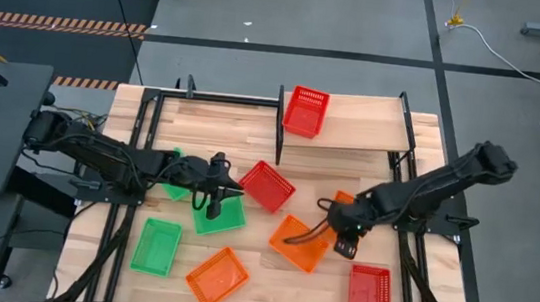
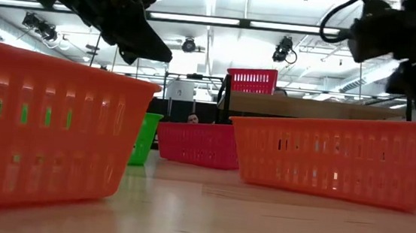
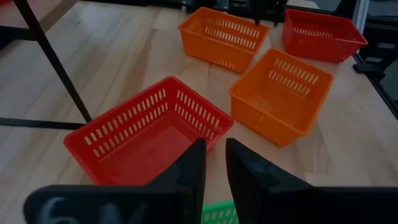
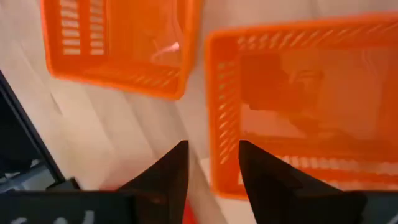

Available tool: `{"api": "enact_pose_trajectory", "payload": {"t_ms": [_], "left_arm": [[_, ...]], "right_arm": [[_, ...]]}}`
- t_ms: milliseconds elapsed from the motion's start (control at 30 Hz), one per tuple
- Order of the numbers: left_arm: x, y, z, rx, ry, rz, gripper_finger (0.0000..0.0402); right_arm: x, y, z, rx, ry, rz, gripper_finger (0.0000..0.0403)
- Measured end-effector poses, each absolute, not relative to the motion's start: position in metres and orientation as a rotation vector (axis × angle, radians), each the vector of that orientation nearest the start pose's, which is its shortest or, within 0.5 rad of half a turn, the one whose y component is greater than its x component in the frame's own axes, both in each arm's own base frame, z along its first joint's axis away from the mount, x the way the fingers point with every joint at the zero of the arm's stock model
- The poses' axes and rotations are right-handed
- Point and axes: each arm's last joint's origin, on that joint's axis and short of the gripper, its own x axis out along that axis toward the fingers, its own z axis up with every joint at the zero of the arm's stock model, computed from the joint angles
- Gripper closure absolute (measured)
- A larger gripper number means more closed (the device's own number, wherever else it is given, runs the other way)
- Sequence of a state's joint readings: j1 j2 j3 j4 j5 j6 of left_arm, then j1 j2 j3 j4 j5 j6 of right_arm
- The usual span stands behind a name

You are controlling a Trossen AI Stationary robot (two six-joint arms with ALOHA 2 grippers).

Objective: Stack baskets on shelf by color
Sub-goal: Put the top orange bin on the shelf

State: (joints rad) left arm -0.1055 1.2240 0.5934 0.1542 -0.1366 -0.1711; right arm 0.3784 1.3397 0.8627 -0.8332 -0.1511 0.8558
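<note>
High view: the shelf (image 1: 353, 130), a light-wood plank on black posts, sits at the far side of the table (image 1: 202, 124), right of centre. One red basket (image 1: 305, 111) rests on its left end; rest of plank bare.

Left gripper (image 1: 217, 192) is over the mid-left of the table, above the far edge of a green basket (image 1: 217, 213). Left wrist view shows its fingers (image 3: 189, 174) close together w/ only a narrow slot between them and a bit of green mesh just under the tips; can't tell if the rim is pinched. A 2nd green basket (image 1: 179, 174) lies partly under that arm, a 3rd (image 1: 156, 246) near-left.

A red basket (image 1: 267, 186) sits tilted at table centre, just right of the left gripper.

Right gripper (image 1: 346, 241) hangs just right of an orange basket (image 1: 300, 243), centre-right. Right wrist view: fingers (image 4: 171, 171) clearly apart, nothing between them, above the table by the edge of the orange basket (image 4: 298, 106) under the right arm, w/ another orange basket (image 4: 118, 43) beyond. In the high view that one (image 1: 217, 277) is the centre-right one. A 3rd orange one (image 1: 343, 198) lies near-centre. Last red basket (image 1: 371, 293) sits near-right.

Low view: orange baskets fill the foreground, the shelf w/ its red basket (image 2: 252, 80) behind.
</note>
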Motion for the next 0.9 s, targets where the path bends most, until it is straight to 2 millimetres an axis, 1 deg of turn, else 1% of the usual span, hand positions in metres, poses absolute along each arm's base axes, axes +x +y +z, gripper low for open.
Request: {"api": "enact_pose_trajectory", "payload": {"t_ms": [100, 267, 367, 533, 633, 700, 800, 900], "left_arm": [[0.248, -0.022, 0.212, -0.11, 0.467, 0.072, 0.0334], [0.248, -0.022, 0.212, -0.11, 0.465, 0.072, 0.0337], [0.248, -0.022, 0.212, -0.11, 0.465, 0.072, 0.0336], [0.248, -0.022, 0.212, -0.111, 0.464, 0.072, 0.0339], [0.248, -0.022, 0.212, -0.111, 0.464, 0.072, 0.0342], [0.248, -0.022, 0.212, -0.111, 0.464, 0.072, 0.0342], [0.248, -0.022, 0.212, -0.111, 0.464, 0.072, 0.034], [0.248, -0.022, 0.212, -0.111, 0.464, 0.072, 0.0342]], "right_arm": [[0.213, 0.098, 0.2, 0.523, 1.413, -0.172, 0.0228], [0.219, 0.104, 0.186, 0.447, 1.415, -0.238, 0.0203], [0.223, 0.105, 0.176, 0.415, 1.433, -0.252, 0.02], [0.229, 0.107, 0.157, 0.376, 1.496, -0.287, 0.021], [0.231, 0.108, 0.147, 0.355, 1.53, -0.302, 0.0225], [0.231, 0.108, 0.144, 0.345, 1.542, -0.303, 0.0245], [0.231, 0.108, 0.143, 0.332, 1.548, -0.298, 0.0289], [0.231, 0.106, 0.146, 0.33, 1.541, -0.299, 0.0348]]}}
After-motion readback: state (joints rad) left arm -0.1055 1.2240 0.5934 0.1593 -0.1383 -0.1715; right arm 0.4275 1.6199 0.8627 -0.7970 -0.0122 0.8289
